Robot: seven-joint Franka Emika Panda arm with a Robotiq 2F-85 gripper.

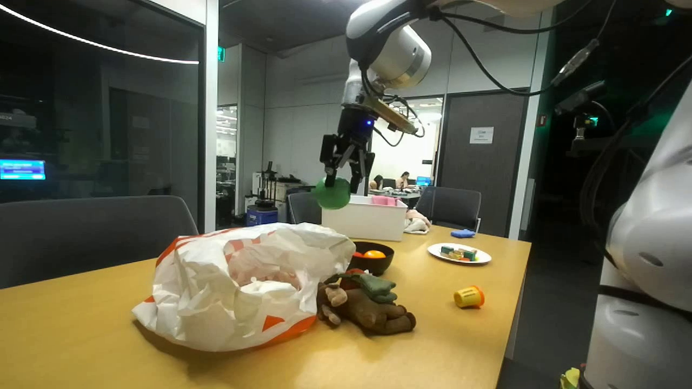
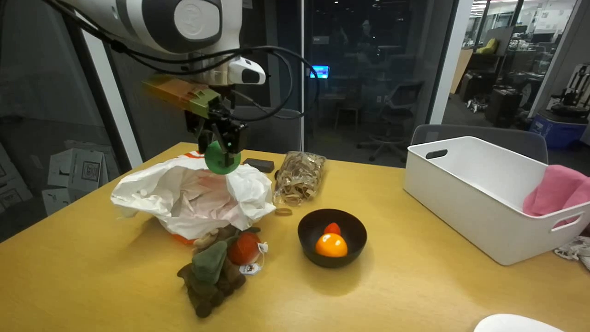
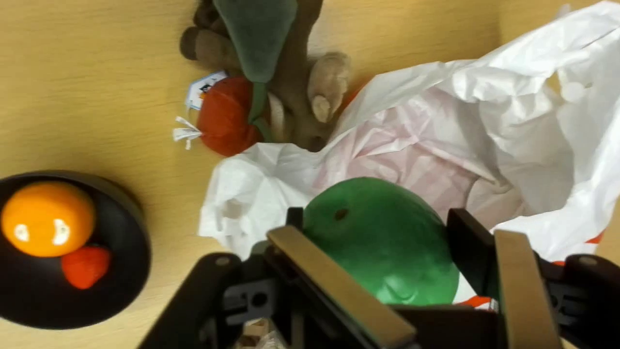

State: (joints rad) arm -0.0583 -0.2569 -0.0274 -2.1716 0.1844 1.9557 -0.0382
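Note:
My gripper (image 1: pixel 341 183) is shut on a smooth green ball-like object (image 3: pixel 382 242), with a finger at each side of it. The green object also shows in both exterior views (image 1: pixel 332 197) (image 2: pixel 220 161), held in the air. Below it is a crumpled white plastic bag (image 1: pixel 200 292) with orange marks. In the wrist view the bag (image 3: pixel 523 82) has its mouth open, with pinkish folds inside. The green object appears over the bag's near edge and hides part of it. A brown plush toy (image 1: pixel 367 313) with a green and red part lies against the bag.
A black bowl (image 2: pixel 332 263) holds an orange and a red item. A white bin (image 2: pixel 461 212) with pink cloth (image 2: pixel 557 189) stands beyond it. A clear bag of brown strips (image 2: pixel 299 177), a white plate (image 1: pixel 486 258), a yellow cup (image 1: pixel 467 297) and a blue item (image 1: pixel 463 233) lie around.

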